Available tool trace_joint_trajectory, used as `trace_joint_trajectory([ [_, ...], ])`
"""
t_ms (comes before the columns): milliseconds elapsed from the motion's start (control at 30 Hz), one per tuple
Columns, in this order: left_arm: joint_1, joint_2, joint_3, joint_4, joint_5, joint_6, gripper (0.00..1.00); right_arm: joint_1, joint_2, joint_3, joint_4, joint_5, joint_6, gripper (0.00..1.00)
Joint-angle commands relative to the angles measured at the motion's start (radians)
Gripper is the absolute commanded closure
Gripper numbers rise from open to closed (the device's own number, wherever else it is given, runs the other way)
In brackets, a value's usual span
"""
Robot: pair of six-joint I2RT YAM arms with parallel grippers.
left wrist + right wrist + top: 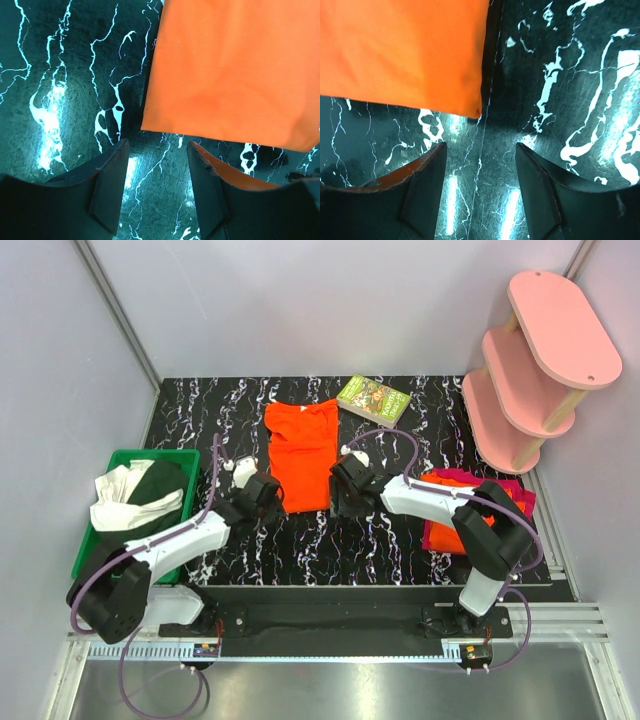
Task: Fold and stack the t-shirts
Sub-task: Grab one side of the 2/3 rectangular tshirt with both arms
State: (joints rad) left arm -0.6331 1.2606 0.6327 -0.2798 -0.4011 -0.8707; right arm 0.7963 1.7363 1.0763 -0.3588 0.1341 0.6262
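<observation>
Both jaws parted, empty; left gripper (157,150), right gripper (481,150), flanking orange t-shirt (300,455).

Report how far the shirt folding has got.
Done: a folded stack, orange and magenta, lies at the right. In hand: the centre orange t-shirt is a long strip; the left gripper and right gripper hang open at its near corners. Left: fold it shorter, stack it; cloth in the green bin may follow.
</observation>
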Motion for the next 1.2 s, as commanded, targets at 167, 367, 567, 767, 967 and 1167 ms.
trace_joint_trajectory([
  [167, -0.011, -0.018, 0.028, -0.012, -0.051, -0.011, 0.46, 0.001, 0.072, 0.091, 0.046, 0.071, -0.008, 0.36],
  [367, -0.011, -0.004, 0.038, -0.019, -0.056, -0.005, 0.46, 0.001, 0.141, 0.132, 0.054, 0.079, -0.008, 0.39],
  [567, -0.011, 0.017, 0.042, -0.025, -0.065, -0.01, 0.46, -0.002, 0.172, 0.1, 0.064, 0.105, 0.027, 0.48],
  [767, -0.011, 0.049, 0.051, -0.022, -0.068, -0.02, 0.46, -0.003, 0.183, 0.083, 0.089, 0.11, 0.041, 0.6],
  [967, -0.011, 0.102, 0.067, 0.001, -0.073, -0.037, 0.48, -0.003, 0.174, 0.056, 0.09, 0.099, 0.044, 0.74],
  [1167, -0.011, 0.141, 0.068, 0.074, -0.082, -0.048, 0.52, -0.005, 0.147, 0.028, 0.089, 0.093, 0.032, 0.84],
])
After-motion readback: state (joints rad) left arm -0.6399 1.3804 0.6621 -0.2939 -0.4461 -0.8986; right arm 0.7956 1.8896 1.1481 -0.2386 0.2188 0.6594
